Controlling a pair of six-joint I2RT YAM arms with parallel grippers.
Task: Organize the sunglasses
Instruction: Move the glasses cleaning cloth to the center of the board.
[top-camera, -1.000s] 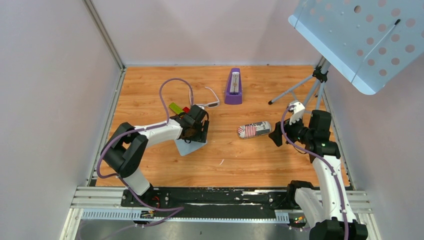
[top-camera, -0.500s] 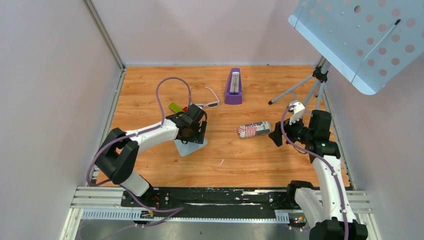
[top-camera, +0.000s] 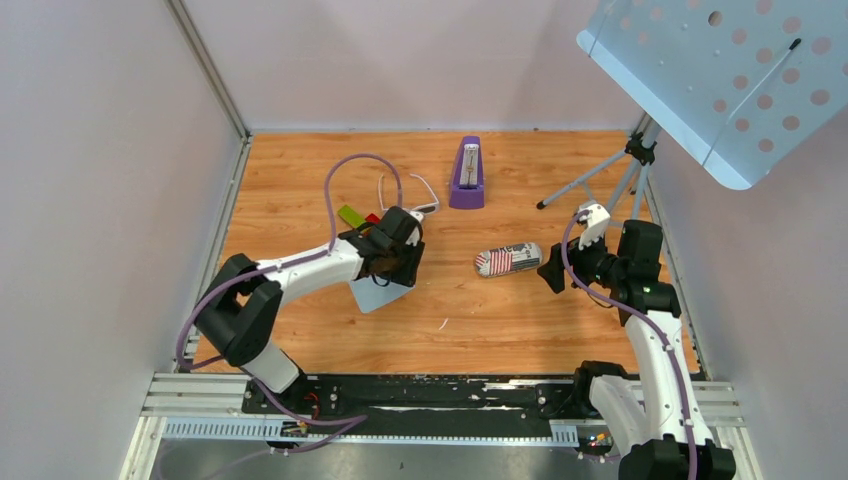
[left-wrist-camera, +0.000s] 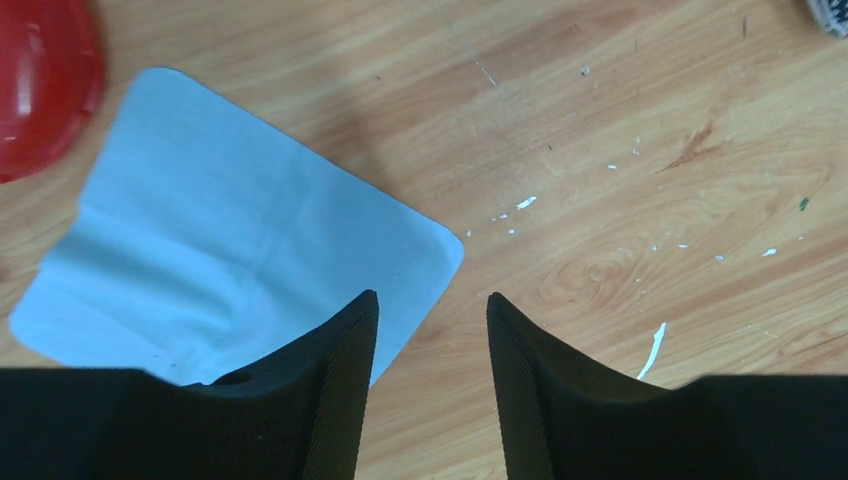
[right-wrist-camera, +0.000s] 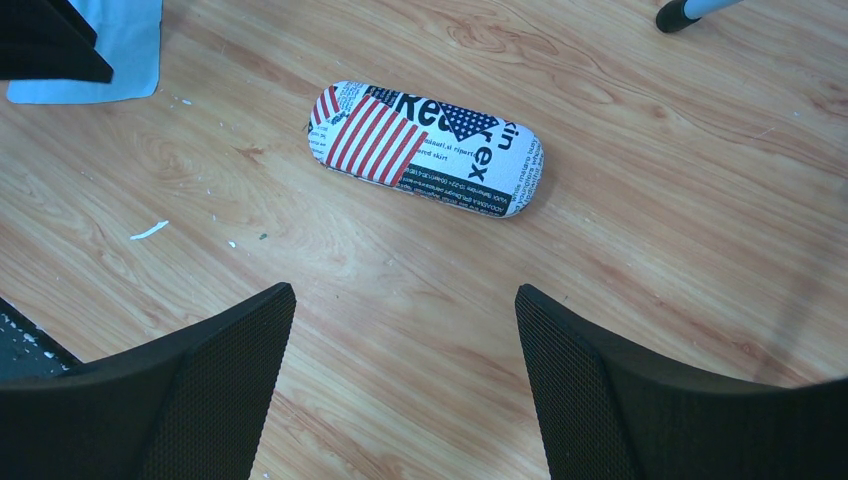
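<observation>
I see my left claw (left-wrist-camera: 432, 297) part-spread, empty, over the cloth (left-wrist-camera: 230, 250); right claw (right-wrist-camera: 405, 290) spread wide by the case (right-wrist-camera: 430, 148); sunglasses (top-camera: 428, 204) beyond.

Wood-grain tabletop (top-camera: 500, 320) is carrying: lt-blue cloth (left-wrist-camera: 230, 260) lying flat, centre-left; stars-and-stripes case (right-wrist-camera: 428, 148) lying to its right; purple metronome (top-camera: 467, 174) standing at rear; white sunglasses (top-camera: 430, 192), partly hidden, lying left of it; tripod legs (top-camera: 590, 180) standing rear-right.
</observation>
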